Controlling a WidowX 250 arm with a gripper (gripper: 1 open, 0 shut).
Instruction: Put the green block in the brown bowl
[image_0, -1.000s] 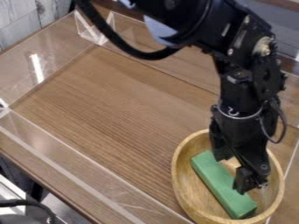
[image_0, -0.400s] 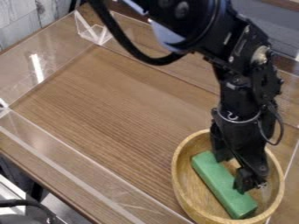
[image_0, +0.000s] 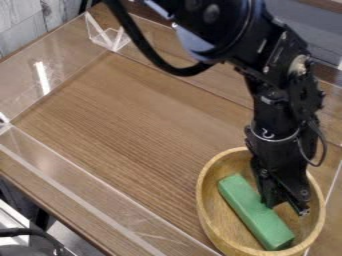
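Observation:
The green block (image_0: 253, 210) lies flat inside the brown bowl (image_0: 205, 197) at the table's front right, its long side running from the bowl's middle toward the near rim. My gripper (image_0: 290, 196) hangs down from the black arm over the right side of the bowl. Its two fingers are pressed together with nothing between them. The fingertips stand just right of the block's middle, and I cannot tell whether they touch it. The arm hides the bowl's far rim.
The bowl sits on a wooden table top (image_0: 127, 120) enclosed by low clear plastic walls (image_0: 54, 165). A clear plastic stand (image_0: 110, 38) is at the back left. The table's front-left edge drops off near the lower left corner.
The fingers, spread apart over the block's far end earlier, have closed together. The block stays lying in the bowl, and the arm has hardly moved.

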